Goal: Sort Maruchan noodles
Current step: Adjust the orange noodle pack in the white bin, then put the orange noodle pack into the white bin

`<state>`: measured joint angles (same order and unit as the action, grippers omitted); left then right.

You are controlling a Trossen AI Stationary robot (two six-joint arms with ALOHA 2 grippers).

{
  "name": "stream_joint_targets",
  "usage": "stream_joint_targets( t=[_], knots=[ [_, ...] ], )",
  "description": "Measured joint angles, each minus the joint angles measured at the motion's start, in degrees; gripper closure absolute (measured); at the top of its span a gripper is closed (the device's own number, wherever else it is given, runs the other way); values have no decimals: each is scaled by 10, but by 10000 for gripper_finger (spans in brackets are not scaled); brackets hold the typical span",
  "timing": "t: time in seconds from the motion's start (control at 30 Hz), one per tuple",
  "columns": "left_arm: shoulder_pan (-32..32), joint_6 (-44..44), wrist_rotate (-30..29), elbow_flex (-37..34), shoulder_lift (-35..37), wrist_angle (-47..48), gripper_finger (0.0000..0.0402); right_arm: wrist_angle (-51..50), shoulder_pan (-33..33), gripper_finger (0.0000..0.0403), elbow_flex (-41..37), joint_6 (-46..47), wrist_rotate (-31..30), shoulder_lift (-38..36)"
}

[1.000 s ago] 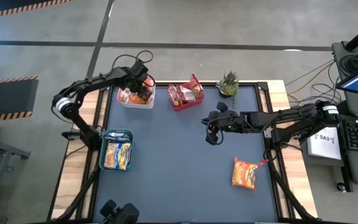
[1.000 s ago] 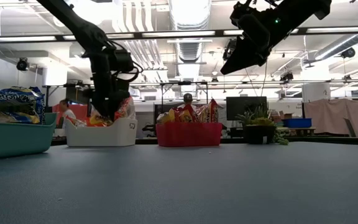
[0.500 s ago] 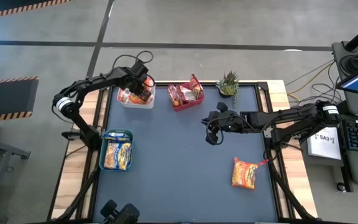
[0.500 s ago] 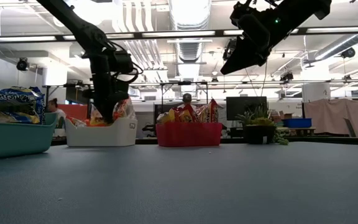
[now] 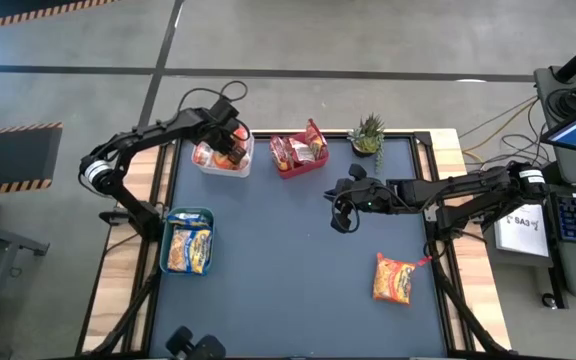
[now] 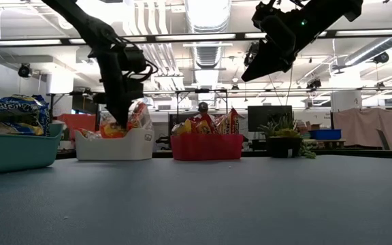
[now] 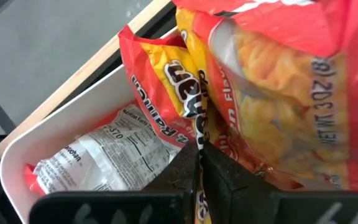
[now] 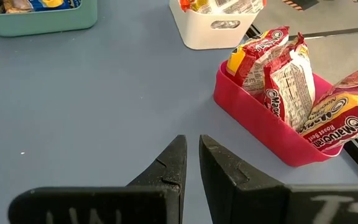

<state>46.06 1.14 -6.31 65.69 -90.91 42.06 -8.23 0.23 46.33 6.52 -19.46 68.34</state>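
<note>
The white bin (image 5: 211,166) at the table's far left holds orange Maruchan noodles packets (image 7: 160,74). My left gripper (image 5: 234,146) reaches down into it and is shut on one of them. Another orange packet (image 5: 394,279) lies flat at the near right of the table. The red bin (image 5: 299,160) holds red packets standing on edge. The teal bin (image 5: 188,242) holds yellow-blue ones. My right gripper (image 5: 340,222) hangs shut above the middle of the table and holds nothing. My left gripper pinches an upright edge of an orange packet (image 7: 197,127) between its two fingers (image 7: 222,171). The fingers come from above, slanting down into the white bin. The packet stands upright among the others; whether its lower end rests on the bin's floor is hidden.
A small potted plant (image 5: 367,133) stands at the far edge, right of the red bin. The blue table top (image 5: 288,260) is bare between the bins and the loose packet. Beyond the right edge stand a keyboard and a screen.
My left gripper has shut on the orange packet in the white bin and risen slightly. The white bin has slid a little toward the table's right, and the packets in it stand a bit higher. My right arm has kept still.
</note>
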Motion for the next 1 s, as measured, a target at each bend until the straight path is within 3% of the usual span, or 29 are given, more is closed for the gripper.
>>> stream_joint_targets(
  t=[0.2, 0.7, 0.8, 1.0],
  knots=[
    [-11, -6, -36, 0, 3, 4, 401, 0, 0, 369, 0, -1, 0, 0],
    [-16, 26, -9, 0, 102, 14, 401, 0, 0, 369, 0, -1, 0, 0],
    [-34, 44, 21, -3, 131, 14, 401, 0, 0, 369, 0, 11, 0, 0],
    [-117, 59, 24, -17, 176, -4, 401, 0, 1, 369, 0, 71, 10, 0]
  ],
)
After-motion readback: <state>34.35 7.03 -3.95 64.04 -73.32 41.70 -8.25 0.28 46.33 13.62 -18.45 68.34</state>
